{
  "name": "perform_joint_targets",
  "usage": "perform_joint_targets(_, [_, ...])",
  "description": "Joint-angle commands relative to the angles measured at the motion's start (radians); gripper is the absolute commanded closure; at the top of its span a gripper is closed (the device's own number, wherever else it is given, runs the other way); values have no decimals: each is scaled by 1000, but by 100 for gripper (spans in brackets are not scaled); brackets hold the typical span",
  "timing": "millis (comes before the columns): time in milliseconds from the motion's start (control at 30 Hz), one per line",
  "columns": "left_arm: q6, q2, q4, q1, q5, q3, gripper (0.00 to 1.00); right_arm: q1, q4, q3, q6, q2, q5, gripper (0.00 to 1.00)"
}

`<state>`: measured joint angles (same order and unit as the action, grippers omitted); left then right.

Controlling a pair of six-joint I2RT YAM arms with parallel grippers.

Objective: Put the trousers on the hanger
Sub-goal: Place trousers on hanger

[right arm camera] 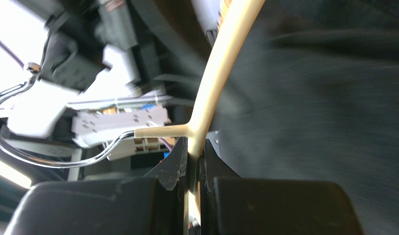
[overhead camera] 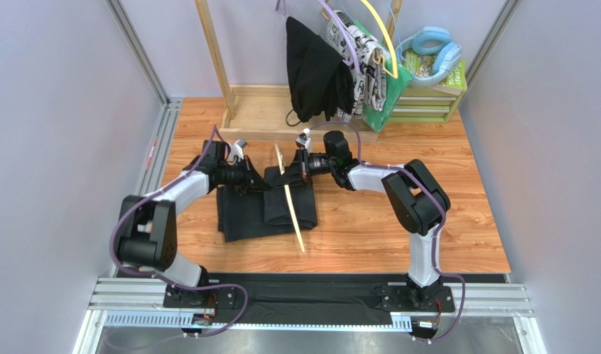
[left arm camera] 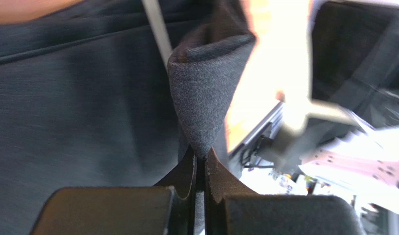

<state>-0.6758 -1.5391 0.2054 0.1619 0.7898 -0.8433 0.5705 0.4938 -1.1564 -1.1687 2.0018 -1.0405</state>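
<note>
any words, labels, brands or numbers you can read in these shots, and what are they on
No text can be read in any view.
Patterned cloth: black-and-white print, possibly lettering, too small to read.
Green box: printing on its top, too blurred to read.
White tag, bottom right of the top view: too small to read.

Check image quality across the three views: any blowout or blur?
Top external: even light, sharp, only soft shadows. Left wrist: the trousers fold in the left gripper is crisp, but the picture's right half is blown out and smeared. Right wrist: the hanger in the right gripper is readable; upper left overexposed, trousers blurred.
</note>
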Motion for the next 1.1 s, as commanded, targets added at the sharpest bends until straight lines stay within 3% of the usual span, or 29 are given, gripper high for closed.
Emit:
perform_joint_targets(0, [2, 197, 190, -10, -24, -125, 100, -31, 262, 1, -155, -75, 34, 100])
perform_joint_targets(233, [47, 252, 449, -111, -18, -272, 100, -40, 499, 90, -327, -83, 109, 100])
perform_joint_targets(467, [55, 280, 563, -150, 72, -364, 100, -35, 333, 78, -195, -23, 148, 100])
perform_joint_targets(633, [73, 327, 604, -156, 77, -373, 100, -27, 321, 38, -132, 87, 157, 100])
perform_joint_targets(733, [107, 347, 618, -222, 71, -335, 100, -24, 318, 26, -103, 138, 155, 100])
perform_joint_targets(867, [260, 340, 693, -337, -3, -280, 100, -32, 290, 30, -57, 157, 149, 100])
perform_joint_targets(900, [368, 309, 709, -382, -29, -275, 100, -35, 281, 35, -52, 155, 146, 100])
perform_joint_targets(1067, [603, 154, 732, -436, -214, -251, 100, -58, 238, 83, -20, 111, 132, 100])
